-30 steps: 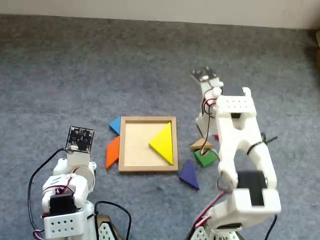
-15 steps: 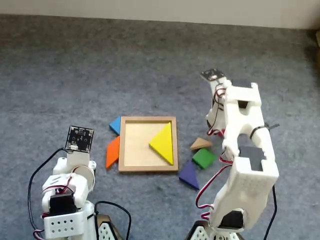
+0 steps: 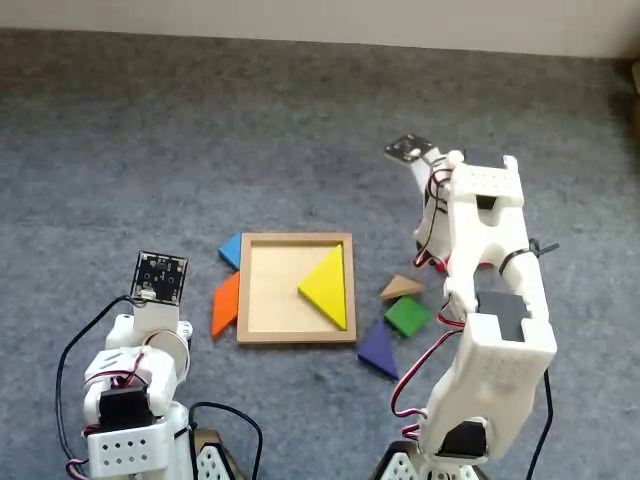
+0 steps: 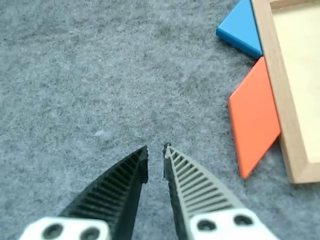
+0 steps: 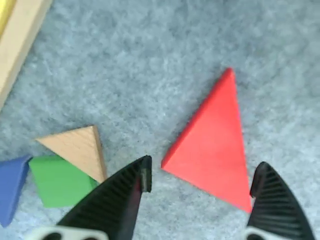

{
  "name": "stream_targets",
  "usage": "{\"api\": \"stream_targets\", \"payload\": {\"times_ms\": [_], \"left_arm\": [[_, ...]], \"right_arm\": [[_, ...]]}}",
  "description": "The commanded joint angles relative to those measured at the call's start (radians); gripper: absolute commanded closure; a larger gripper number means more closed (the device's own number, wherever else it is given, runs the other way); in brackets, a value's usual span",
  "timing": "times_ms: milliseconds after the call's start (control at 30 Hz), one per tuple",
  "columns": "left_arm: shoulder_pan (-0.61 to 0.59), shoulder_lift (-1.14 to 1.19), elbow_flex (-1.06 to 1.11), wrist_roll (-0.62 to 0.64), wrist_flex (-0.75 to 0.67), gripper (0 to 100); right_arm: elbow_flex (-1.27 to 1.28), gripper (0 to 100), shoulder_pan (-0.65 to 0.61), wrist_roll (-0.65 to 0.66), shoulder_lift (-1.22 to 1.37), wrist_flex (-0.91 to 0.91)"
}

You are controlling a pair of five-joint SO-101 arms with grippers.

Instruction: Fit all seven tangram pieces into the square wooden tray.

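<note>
Right wrist view: my right gripper (image 5: 202, 175) hangs spread wide over the red triangle (image 5: 212, 145) on the carpet (image 5: 125, 60), gripping nothing. My left gripper (image 4: 155, 149) is narrowed to a slit, empty, near the orange parallelogram (image 4: 255, 117). The yellow triangle (image 3: 328, 285) lies in the square wooden tray (image 3: 295, 338).

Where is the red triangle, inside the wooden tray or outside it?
Outside. The red triangle lies flat on the carpet, away from the wooden tray, with the open right gripper over it.
</note>
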Motion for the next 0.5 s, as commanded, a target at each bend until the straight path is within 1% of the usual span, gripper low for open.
{"api": "stream_targets", "payload": {"times_ms": [0, 167, 467], "left_arm": [[-0.010, -0.036, 0.021, 0.000, -0.017, 93], [-0.010, -0.036, 0.021, 0.000, -0.017, 93], [-0.010, -0.036, 0.021, 0.000, -0.017, 93]], "right_arm": [[-0.061, 68.8, 0.018, 0.028, 0.022, 0.010], [-0.062, 68.8, 0.041, 0.063, 0.116, 0.018], [-0.064, 69.0, 0.067, 0.069, 0.122, 0.018]]}}
